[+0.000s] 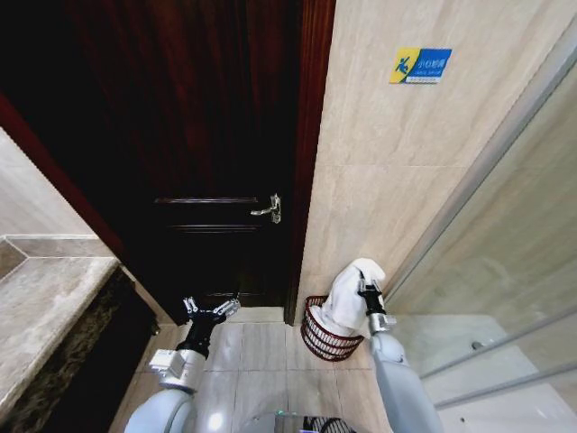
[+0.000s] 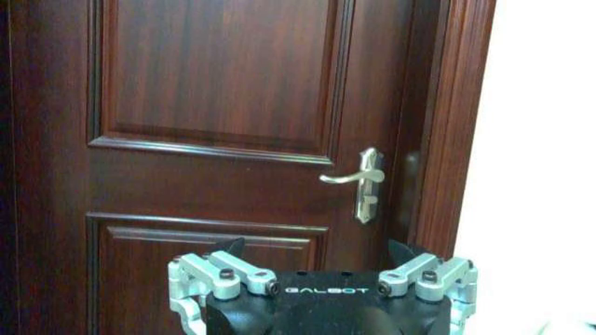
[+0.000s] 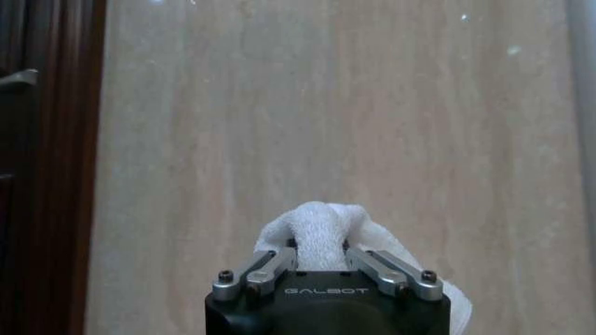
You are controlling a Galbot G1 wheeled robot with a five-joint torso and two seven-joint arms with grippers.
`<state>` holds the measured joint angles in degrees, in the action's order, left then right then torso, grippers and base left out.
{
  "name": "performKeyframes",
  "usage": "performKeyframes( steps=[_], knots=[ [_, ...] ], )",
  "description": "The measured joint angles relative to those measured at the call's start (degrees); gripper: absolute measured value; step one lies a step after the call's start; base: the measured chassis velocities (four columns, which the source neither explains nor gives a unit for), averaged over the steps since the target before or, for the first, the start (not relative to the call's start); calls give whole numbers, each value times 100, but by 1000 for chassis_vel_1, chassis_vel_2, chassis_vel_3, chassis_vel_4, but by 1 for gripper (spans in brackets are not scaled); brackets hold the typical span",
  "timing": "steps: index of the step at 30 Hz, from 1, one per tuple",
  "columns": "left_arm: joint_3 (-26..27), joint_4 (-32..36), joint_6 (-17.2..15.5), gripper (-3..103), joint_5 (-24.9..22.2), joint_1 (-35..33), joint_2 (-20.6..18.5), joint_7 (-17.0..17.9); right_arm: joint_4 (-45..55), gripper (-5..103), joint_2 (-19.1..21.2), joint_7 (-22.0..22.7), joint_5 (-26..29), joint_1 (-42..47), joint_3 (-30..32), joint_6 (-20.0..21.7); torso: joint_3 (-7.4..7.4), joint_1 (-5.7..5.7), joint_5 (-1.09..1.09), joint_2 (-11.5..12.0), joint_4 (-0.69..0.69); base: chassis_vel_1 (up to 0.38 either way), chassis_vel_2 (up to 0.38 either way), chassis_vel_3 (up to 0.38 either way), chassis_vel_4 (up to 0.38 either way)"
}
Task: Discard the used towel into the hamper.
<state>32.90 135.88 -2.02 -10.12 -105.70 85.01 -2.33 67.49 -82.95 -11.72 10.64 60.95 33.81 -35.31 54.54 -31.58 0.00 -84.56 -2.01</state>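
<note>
White terry fills the right gripper [image 3: 322, 262], whose two fingers are clenched on a bunched fold of the towel [image 1: 350, 293]. From the head view, the cloth hangs down from the grip, with its lower end draped over the right rim of the hamper [image 1: 322, 337] and part of it seemingly inside already. The hamper stands on the tiled floor at the foot of the beige wall, just right of the dark wooden door [image 2: 214, 105].

To finish well, I judge the gripper should shift a little left, over the basket's middle, before letting go, so the bulk of the towel falls inside rather than slumping over the rim.

The right arm reaches forward from low at the right, forearm rising to the wrist, claw facing the wall. The left gripper [image 1: 211, 310] is held out low on the left, fingers spread and holding nothing, pointed at the door near its handle [image 2: 359, 178].
</note>
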Motion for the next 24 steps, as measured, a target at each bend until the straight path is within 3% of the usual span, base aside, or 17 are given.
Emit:
performKeyframes(
  steps=[12, 24],
  knots=[
    [0, 0, 0, 100, 0, 0, 0, 0, -55, 12, -57, 185, 290, -116, -287, 185, 0, 0, -1, 0, -1, 0, 0, 0, 0],
    [0, 0, 0, 100, 0, 0, 0, 0, -1667, 12, 203, -95, 385, -392, 13, -303, 0, 0, 0, 0, 1, 0, 0, 0, 0]
  ],
)
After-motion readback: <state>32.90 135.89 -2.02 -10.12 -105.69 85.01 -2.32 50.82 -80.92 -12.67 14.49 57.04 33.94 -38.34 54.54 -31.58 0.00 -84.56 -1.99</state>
